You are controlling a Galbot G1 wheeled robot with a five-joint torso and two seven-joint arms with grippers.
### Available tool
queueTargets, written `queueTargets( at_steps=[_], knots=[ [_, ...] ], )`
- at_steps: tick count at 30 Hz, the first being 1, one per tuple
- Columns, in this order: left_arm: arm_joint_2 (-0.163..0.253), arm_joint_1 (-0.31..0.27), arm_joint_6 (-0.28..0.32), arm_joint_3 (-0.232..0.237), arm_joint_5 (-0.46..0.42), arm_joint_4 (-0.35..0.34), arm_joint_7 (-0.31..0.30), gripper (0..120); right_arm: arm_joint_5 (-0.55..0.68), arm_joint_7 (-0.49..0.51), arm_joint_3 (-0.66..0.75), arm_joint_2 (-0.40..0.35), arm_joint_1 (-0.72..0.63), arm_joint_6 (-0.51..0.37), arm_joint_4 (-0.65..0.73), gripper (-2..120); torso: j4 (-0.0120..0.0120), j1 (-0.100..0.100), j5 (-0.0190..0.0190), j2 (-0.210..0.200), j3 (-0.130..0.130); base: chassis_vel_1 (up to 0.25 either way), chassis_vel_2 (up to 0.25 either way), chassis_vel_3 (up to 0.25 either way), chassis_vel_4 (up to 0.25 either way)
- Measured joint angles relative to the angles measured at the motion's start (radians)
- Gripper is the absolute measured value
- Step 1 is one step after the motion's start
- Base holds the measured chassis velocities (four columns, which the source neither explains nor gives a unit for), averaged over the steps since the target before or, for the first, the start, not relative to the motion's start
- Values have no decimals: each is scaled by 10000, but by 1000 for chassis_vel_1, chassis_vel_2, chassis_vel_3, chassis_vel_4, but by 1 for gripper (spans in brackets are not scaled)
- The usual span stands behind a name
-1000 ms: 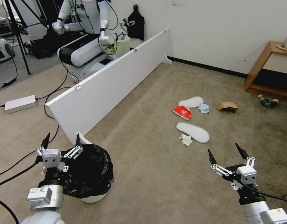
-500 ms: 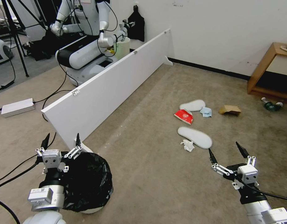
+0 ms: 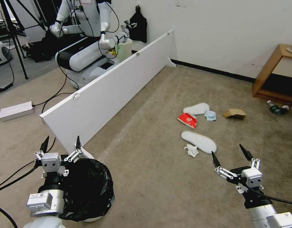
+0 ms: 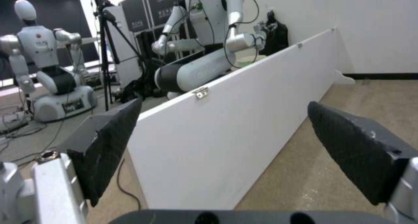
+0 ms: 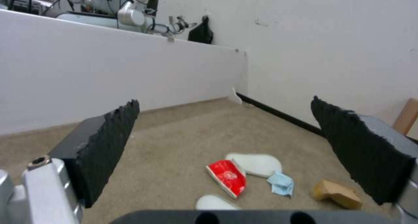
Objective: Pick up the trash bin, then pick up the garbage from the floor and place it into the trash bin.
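Step one not done: bin (image 3: 89, 186) on floor, low left. Left claw (image 3: 61, 148) spread wide, empty, over bin's left rim. Right claw (image 3: 229, 155) wide, empty, near slipper (image 3: 199, 142) and tissue (image 3: 191, 150). Next: left claw drops onto rim, pinches it. Versus a second ago: whole view shifted, so camera moved; bin now lower in frame.

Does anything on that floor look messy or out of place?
Yes. Litter lies scattered on the carpet: two white slippers, a red packet, crumpled tissue, a blue cloth and a cardboard piece. None is in the trash bin.
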Motion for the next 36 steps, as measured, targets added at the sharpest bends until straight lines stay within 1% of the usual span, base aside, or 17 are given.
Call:
queueTargets(
  at_steps=[7,10,13,15,17,18,19,20,22,24,25,27,28,31,33,34,36],
  knots=[
    [15,29,68,-83,-17,4,-125,100,-15,-15,0,71,-35,183,-3,100,-1,0,0,0,-1,0,0,0,0],
    [360,57,1047,-345,-38,78,-619,100,62,-23,-36,122,-91,364,-38,100,0,0,-1,0,0,0,0,0,0],
    [547,56,1344,-410,-194,96,-793,100,62,-23,-34,138,-99,380,-41,100,0,0,-1,0,0,0,0,0,0],
    [1305,-72,2272,-607,-1538,106,-1445,100,67,-21,-15,175,-128,445,-69,100,0,0,-1,0,1,0,0,0,0],
    [1428,-103,2417,-640,-1817,100,-1554,100,70,-20,-11,178,-135,466,-76,100,0,0,-1,0,0,0,0,0,0],
    [1753,-189,2796,-715,-2683,87,-1808,100,72,-18,1,184,-153,517,-98,100,-2,0,-1,0,0,0,0,0,0],
    [1753,-189,2796,-715,-2683,87,-1808,100,72,-18,1,184,-153,517,-98,100,-2,0,-1,0,0,0,0,0,0],
    [2084,-295,3210,-751,-3627,104,-2182,100,73,-17,17,199,-163,577,-132,100,1,0,-1,0,1,0,0,0,0],
    [2275,-400,3490,-774,-4219,150,-2529,100,73,-17,29,215,-170,609,-147,100,-1,0,0,0,0,0,0,0,0],
    [2684,-545,4728,-1013,-5626,235,-3321,100,76,-17,68,262,-194,663,-167,100,-2,0,-3,0,1,0,0,0,0],
    [2684,-545,4728,-1013,-5626,235,-3321,100,76,-17,68,262,-194,663,-167,100,-2,0,-3,0,1,0,0,0,0],
    [3058,-634,5958,-1347,-6774,301,-3798,100,90,-28,113,286,-209,708,-189,100,0,0,0,0,0,0,0,0,0],
    [3058,-634,5958,-1347,-6774,301,-3798,100,90,-28,113,286,-209,708,-189,100,0,0,0,0,0,0,0,0,0],
    [3523,-648,7105,-1799,-7748,348,-3838,100,123,-36,191,299,-209,749,-200,100,0,0,1,0,1,0,0,0,0],
    [3591,-647,7333,-1876,-7994,340,-3850,100,128,-36,201,301,-209,757,-202,100,0,0,1,1,0,0,0,0,0],
    [3811,-640,7809,-2074,-8672,333,-3927,100,135,-39,221,309,-210,793,-214,100,1,0,-3,0,1,0,0,0,0],
    [3925,-625,7890,-2174,-8925,336,-3927,100,136,-43,226,320,-212,811,-221,100,0,0,-2,0,0,0,0,0,0]
  ],
)
